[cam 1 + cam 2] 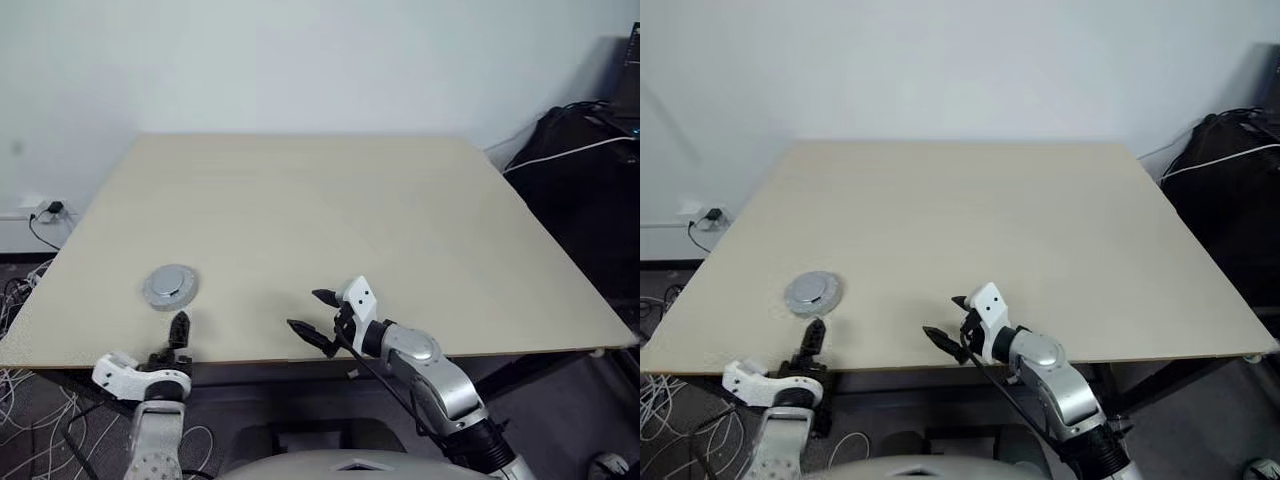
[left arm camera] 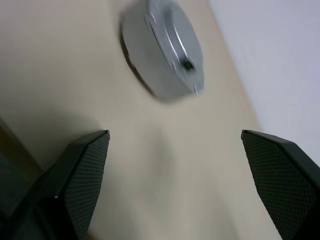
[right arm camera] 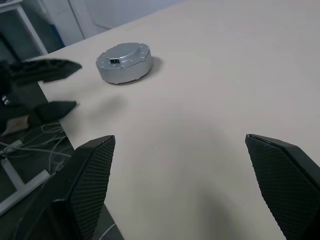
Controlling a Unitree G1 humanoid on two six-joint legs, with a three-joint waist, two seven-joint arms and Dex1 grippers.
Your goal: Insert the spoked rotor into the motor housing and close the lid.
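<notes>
The motor housing (image 1: pixel 170 286) is a round silver case lying flat near the table's front left corner, with its lid (image 3: pixel 120 54) resting on top. The spoked rotor is hidden. My left gripper (image 1: pixel 175 335) hovers at the table's front edge, just on the near side of the housing, apart from it and open; its wrist view shows the housing (image 2: pixel 162 47) beyond the spread fingers. My right gripper (image 1: pixel 305 310) is open over the front middle of the table, pointing left toward the housing, with nothing between its fingers.
The beige table (image 1: pixel 330 220) stretches wide behind and to the right of the housing. Black equipment with a white cable (image 1: pixel 590 170) stands off its right side. A wall socket (image 1: pixel 45 210) and loose cables (image 1: pixel 20 290) lie to the left.
</notes>
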